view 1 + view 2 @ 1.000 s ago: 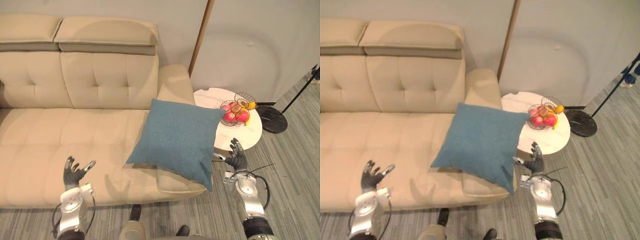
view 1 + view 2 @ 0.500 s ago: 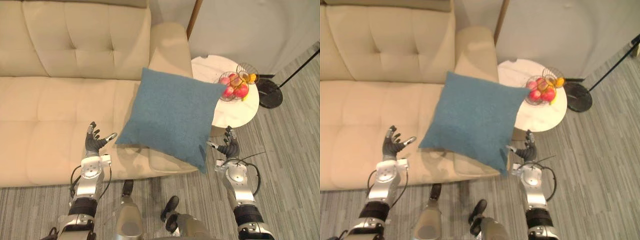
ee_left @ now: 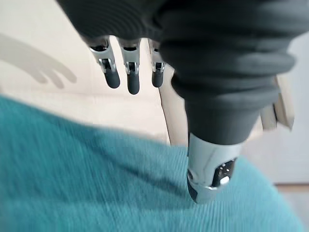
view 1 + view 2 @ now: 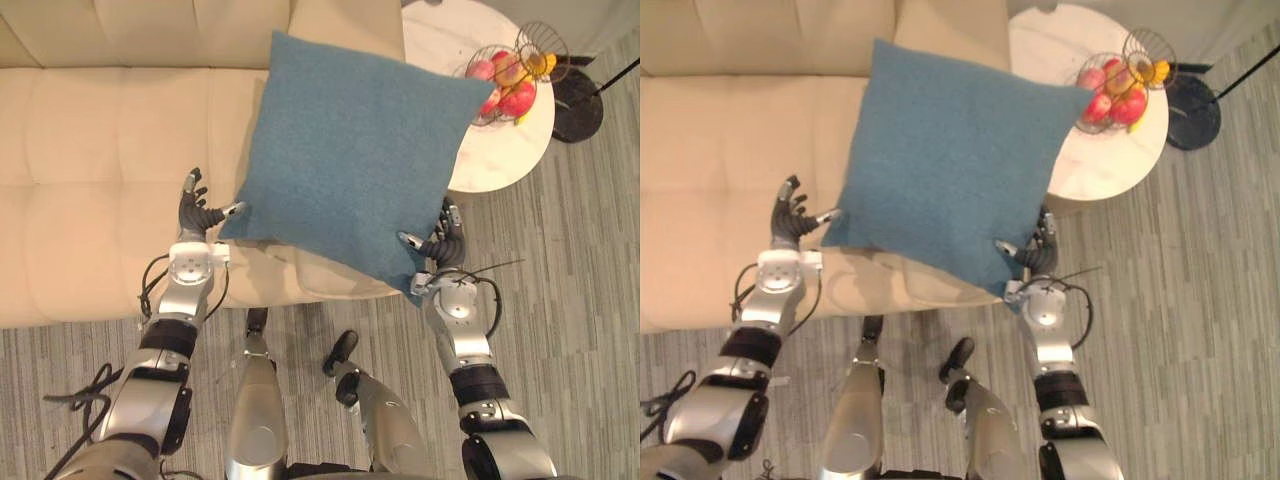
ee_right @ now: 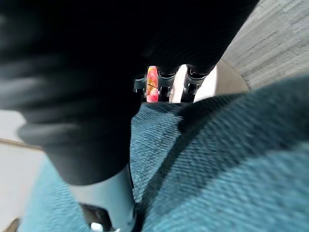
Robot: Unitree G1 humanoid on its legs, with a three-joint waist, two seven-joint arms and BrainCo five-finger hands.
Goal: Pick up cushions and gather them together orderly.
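Left eye view: the blue cushion [image 4: 350,150] leans at the sofa's [image 4: 100,150] armrest end. Within the last half second the left robot hand [image 4: 197,212] and right robot hand [image 4: 440,243] have reached its two near corners.

Left wrist view: fingers [image 3: 133,79] straight, thumb [image 3: 208,169] resting on fabric, nothing gripped.

Right wrist view: fingers [image 5: 164,82] uncurled past the cushion's edge, nothing clamped.

A two-handed lift looks ready.

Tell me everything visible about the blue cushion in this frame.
The blue cushion is square, plump, of teal woven-looking cloth. It lies cornerwise over the right end of the beige sofa, one corner toward the round side table. The left hand lays its thumb on the near left corner, the right hand on the near right corner; both hands are open.
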